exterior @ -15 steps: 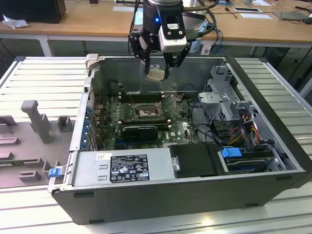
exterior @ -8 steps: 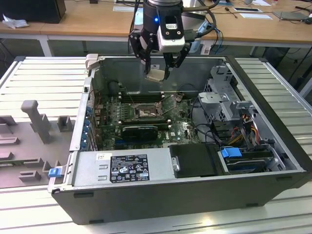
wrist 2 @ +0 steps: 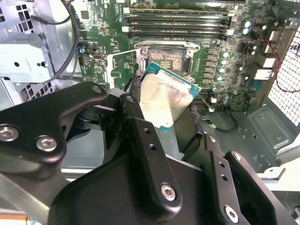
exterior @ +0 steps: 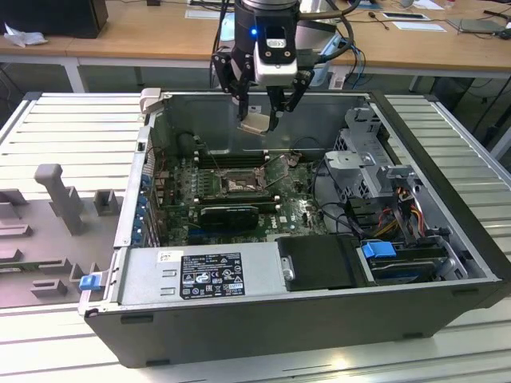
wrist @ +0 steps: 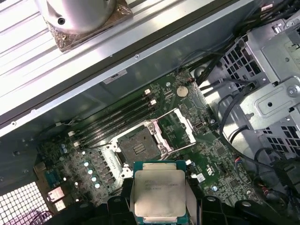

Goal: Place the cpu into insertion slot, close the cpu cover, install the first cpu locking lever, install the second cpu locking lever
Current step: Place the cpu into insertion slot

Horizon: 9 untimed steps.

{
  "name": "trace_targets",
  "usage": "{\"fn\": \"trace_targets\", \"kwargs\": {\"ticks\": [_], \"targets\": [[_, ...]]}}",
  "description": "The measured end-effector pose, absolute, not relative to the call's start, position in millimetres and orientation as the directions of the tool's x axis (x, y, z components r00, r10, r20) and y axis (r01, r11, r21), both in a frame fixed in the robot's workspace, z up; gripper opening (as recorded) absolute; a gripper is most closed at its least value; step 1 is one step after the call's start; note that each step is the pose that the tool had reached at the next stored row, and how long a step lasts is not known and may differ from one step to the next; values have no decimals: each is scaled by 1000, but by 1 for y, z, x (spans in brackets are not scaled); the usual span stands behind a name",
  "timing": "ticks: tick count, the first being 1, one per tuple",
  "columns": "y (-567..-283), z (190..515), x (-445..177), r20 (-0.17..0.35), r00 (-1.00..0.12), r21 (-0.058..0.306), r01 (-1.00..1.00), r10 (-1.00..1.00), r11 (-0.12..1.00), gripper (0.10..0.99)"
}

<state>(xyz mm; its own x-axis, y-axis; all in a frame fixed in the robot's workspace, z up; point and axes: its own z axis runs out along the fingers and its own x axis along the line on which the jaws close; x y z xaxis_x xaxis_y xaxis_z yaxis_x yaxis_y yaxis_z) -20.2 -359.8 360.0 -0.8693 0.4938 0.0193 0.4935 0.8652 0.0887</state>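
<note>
A ribbed grey metal table (exterior: 447, 136) carries an open computer case (exterior: 319, 327) lying on its side; wooden desks (exterior: 144, 36) stand behind it, and a grey fixture (exterior: 60, 195) sits on the table at the exterior view's left; inside the case a green motherboard (exterior: 295, 211) lies flat, with a black graphics card (exterior: 230, 214) across it, a labelled power supply (exterior: 200, 275) along the near wall, and a drive cage (exterior: 371, 159) with loose cables at the exterior view's right; the gripper (exterior: 258, 118) hangs above the board near the case's far wall, its jaws closed partway and pinching the cpu (exterior: 255, 126) by two opposite edges; the first wrist view shows the chip's silvery top, the second wrist view its pale, green-rimmed underside, tilted; the cpu is in the air, well apart from the board; the insertion slot (wrist: 136, 146) lies bare below, its dark pin field uncovered, just beside the long black memory slots (wrist: 115, 119); the cpu cover (wrist: 180, 124) stands swung open on the drive-cage side of the slot; the case walls ring the board on all sides, and cables reach in from the drive cage towards the cover; the space straight above the slot, between memory slots and graphics card, is open
</note>
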Motion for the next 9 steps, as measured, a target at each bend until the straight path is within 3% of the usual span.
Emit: {"fn": "trace_targets", "kwargs": {"ticks": [9], "targets": [[-360,360,-20,19,-831,89,556,556,827,525]]}}
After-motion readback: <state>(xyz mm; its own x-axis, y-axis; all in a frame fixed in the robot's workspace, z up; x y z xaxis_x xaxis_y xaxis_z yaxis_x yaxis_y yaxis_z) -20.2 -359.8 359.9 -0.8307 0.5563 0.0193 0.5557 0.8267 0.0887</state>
